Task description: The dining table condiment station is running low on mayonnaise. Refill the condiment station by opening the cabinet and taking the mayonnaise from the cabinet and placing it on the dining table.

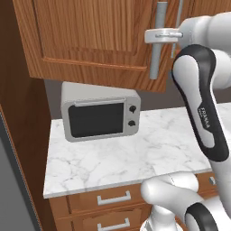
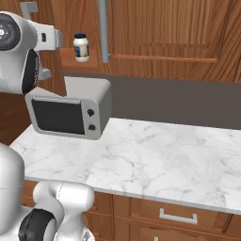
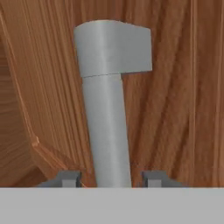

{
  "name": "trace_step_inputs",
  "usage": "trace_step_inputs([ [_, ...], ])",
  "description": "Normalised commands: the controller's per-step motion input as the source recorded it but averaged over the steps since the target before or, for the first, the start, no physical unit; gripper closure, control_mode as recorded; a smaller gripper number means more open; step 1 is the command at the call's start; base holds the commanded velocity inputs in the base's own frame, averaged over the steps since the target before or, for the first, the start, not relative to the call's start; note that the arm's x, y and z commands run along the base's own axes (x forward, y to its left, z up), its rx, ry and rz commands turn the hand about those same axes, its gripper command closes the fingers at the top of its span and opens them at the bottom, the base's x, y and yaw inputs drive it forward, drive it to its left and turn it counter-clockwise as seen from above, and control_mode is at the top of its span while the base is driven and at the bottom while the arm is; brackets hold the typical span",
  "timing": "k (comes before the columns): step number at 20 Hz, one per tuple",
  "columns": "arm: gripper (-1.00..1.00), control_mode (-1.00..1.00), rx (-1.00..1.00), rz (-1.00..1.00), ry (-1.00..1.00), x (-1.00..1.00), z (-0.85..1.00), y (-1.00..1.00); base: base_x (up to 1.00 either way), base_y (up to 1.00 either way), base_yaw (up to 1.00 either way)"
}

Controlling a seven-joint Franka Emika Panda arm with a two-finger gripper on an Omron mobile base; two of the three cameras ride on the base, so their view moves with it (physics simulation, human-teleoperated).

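Note:
The cabinet [image 1: 90,36] hangs above the counter, reddish-brown, its left door swung out. In the gap behind that door, the mayonnaise [image 2: 81,48], a small whitish jar with a dark lid, stands upright on the lowest shelf. My gripper [image 1: 155,36] is at the door's grey bar handle [image 1: 156,58], near its middle. In the hand view the gripper [image 3: 111,178] straddles the handle [image 3: 107,109], with a small gap on each side between the fingertips [image 3: 70,178] and the bar, so it is open. The dining table is out of view.
A grey microwave [image 1: 99,117] stands on the small marble counter [image 1: 149,149] under the cabinet, just below the jar's shelf. Wooden drawers [image 1: 113,198] with short silver handles run under the counter. The right cabinet door [image 2: 164,28] is closed, with its own bar handle [image 2: 103,30].

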Motion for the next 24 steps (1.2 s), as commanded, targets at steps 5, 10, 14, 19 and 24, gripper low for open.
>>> trace_step_inputs([
  [5,-1.00,-1.00,0.01,-0.09,0.00,-0.75,0.01,-0.52,0.00,0.00,0.00],
  [10,-1.00,-1.00,0.23,-0.20,0.02,-0.62,0.00,-0.72,0.00,0.00,0.00],
  [14,-1.00,-1.00,0.43,-0.10,0.17,-0.19,-0.02,-0.73,0.00,0.00,0.00],
  [19,-1.00,-1.00,0.48,-0.01,0.19,0.01,-0.26,-0.71,0.00,0.00,0.00],
  [24,-1.00,-1.00,0.48,0.00,0.20,0.07,-0.28,-0.49,0.00,0.00,0.00],
])
